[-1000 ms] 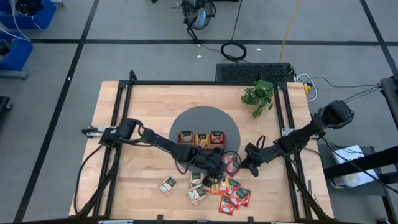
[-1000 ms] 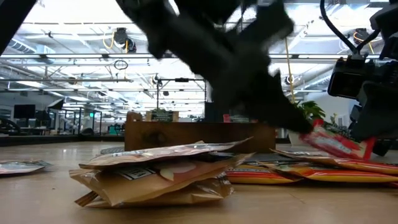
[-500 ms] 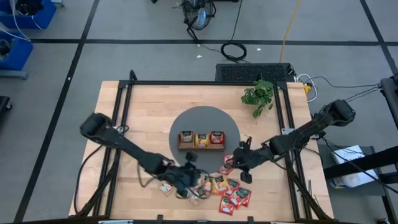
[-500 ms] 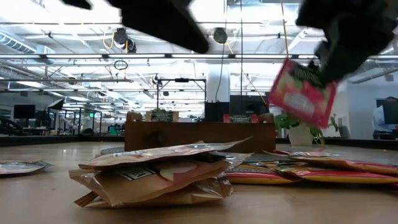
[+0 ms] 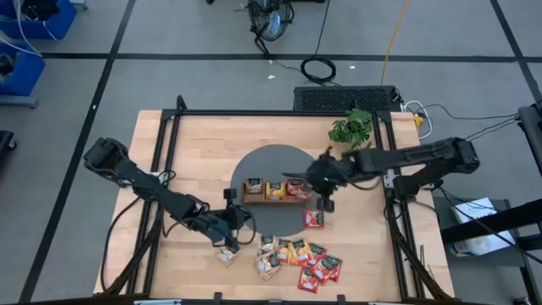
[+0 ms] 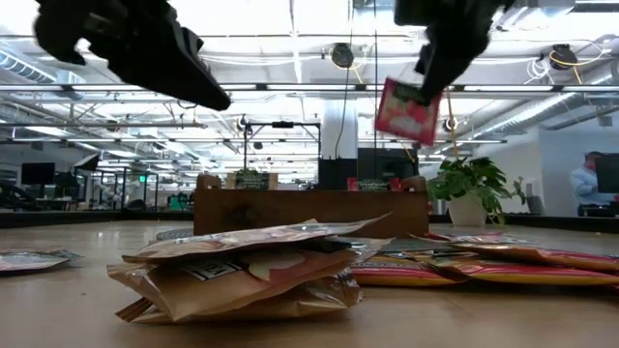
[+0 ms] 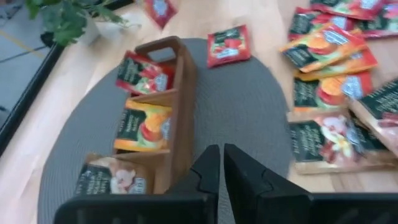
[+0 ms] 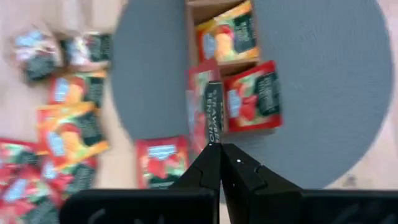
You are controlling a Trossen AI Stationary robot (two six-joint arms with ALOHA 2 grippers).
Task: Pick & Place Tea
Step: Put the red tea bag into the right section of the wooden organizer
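My right gripper (image 5: 306, 180) hangs above the red end compartment of the brown wooden tray (image 5: 273, 188), shut on a red tea sachet (image 6: 406, 108). The tray stands on a round grey mat (image 5: 279, 161) and has tan, orange and red sachets in its three compartments. Another red sachet (image 5: 314, 219) lies flat on the mat's near edge. Several more sachets (image 5: 301, 258) lie in a loose pile near the table's front edge, a tan one (image 5: 227, 254) apart at their left. My left gripper (image 7: 221, 165) is shut with nothing in it, in the air left of the pile. My right gripper pinches the red sachet's upper edge (image 8: 212, 138) between its two fingertips. The fingers slant down from the table's right side. The sachet hangs below them, slightly tilted, lifted clear above the tray.
A potted plant (image 5: 351, 129) stands at the table's far right. A black frame (image 5: 169, 135) runs round the tabletop. Bare wood lies at the table's left and far side.
My right gripper has lifted the red sachet off the table by the pile, carried it up and toward the far edge, and now holds it over the tray. My left gripper has drawn back from the pile toward the table's left and risen.
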